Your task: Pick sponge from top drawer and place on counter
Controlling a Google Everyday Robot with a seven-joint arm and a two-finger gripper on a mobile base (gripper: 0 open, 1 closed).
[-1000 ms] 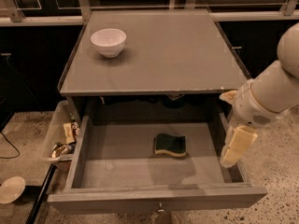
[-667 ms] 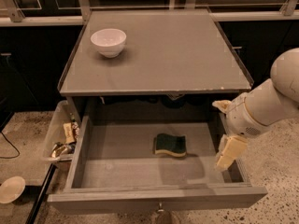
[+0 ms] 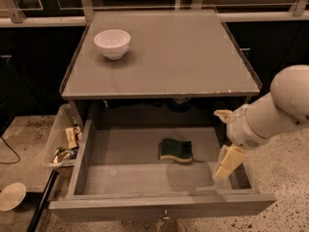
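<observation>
The sponge (image 3: 176, 150), dark green on pale yellow foam, lies flat on the floor of the open top drawer (image 3: 159, 203), a little right of centre. My gripper (image 3: 224, 140) hangs over the drawer's right side, to the right of the sponge and apart from it. Its cream fingers (image 3: 228, 162) stand spread and hold nothing. The grey counter (image 3: 174, 57) is above the drawer.
A white bowl (image 3: 112, 42) stands on the counter's back left. A clear plastic bin (image 3: 62, 140) of clutter sits on the floor left of the drawer. A white dish (image 3: 11, 196) lies on the floor at the lower left. Dark cabinets stand behind.
My arm and gripper have moved left and slightly lower, from beside the drawer's right wall to over its right part, closer to the sponge. The sponge has not moved.
</observation>
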